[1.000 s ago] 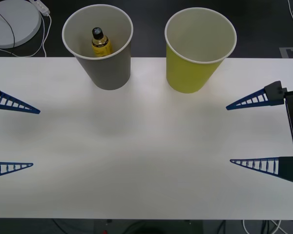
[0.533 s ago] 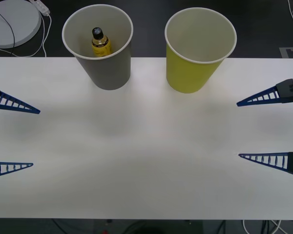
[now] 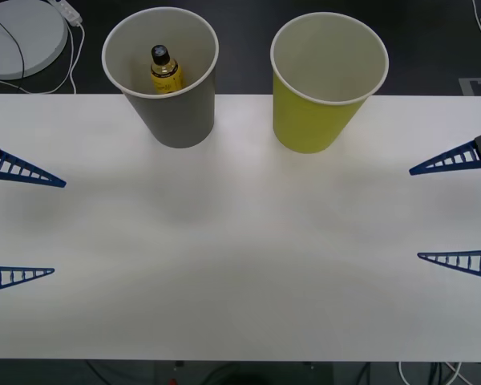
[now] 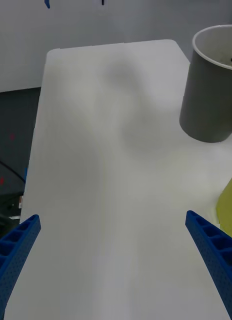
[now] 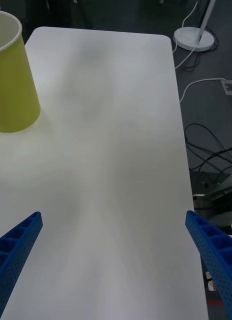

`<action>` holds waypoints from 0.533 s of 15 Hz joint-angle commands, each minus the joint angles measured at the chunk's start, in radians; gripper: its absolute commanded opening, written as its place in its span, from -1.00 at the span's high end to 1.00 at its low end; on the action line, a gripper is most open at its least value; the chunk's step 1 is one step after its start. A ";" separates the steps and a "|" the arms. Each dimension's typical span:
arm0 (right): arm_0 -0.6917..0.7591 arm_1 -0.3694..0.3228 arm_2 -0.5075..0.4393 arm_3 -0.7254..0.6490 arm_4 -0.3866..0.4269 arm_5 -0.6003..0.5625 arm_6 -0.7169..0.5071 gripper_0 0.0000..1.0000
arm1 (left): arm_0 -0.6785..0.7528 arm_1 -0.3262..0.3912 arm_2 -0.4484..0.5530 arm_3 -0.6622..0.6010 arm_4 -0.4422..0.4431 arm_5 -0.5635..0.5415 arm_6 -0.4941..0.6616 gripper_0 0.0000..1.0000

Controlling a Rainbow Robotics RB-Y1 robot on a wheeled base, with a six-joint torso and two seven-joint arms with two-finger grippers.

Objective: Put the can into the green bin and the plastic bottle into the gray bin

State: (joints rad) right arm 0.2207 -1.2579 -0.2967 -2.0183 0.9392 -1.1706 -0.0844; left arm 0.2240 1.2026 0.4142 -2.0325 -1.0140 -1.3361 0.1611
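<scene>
- My right gripper (image 3: 457, 212) is backing off toward the right edge of the front view; a second ago its fingers reached well in over the table, now most of their length still shows. Fingers spread wide, holding nothing.
- My left gripper (image 3: 22, 224) hasn't budged at the left edge, fingers apart and empty too.
- The plastic bottle (image 3: 165, 68) stands upright inside the gray bin (image 3: 172, 112), upper left of the front view, so that half looks done.
- The green bin (image 3: 317, 120) sits upper right of centre, near the gray one but apart from it; I see only white inside, and no can on the table, so I can't tell whether the can is in.
- Room to move: the white table (image 3: 240, 265) is bare from the bins down to the near edge, with both bins at the far edge.
</scene>
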 commanded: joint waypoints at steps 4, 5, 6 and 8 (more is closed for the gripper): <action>-0.001 0.000 -0.004 0.073 -0.076 -0.070 0.069 -1.00 | 0.000 0.000 0.000 0.000 0.000 0.000 0.000 -1.00; -0.001 0.000 -0.006 0.084 -0.091 -0.081 0.080 -1.00 | 0.000 0.000 0.000 0.000 0.000 0.000 0.000 -1.00; -0.001 0.000 -0.006 0.092 -0.105 -0.092 0.090 -1.00 | 0.000 0.000 0.000 0.000 0.000 0.000 0.000 -1.00; 0.000 0.002 -0.006 0.102 -0.120 -0.095 0.106 -1.00 | 0.000 0.000 0.000 0.000 0.000 0.000 0.000 -1.00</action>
State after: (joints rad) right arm 0.2199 -1.2576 -0.3022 -1.9189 0.8251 -1.2649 0.0154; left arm 0.2240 1.2026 0.4142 -2.0325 -1.0140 -1.3361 0.1611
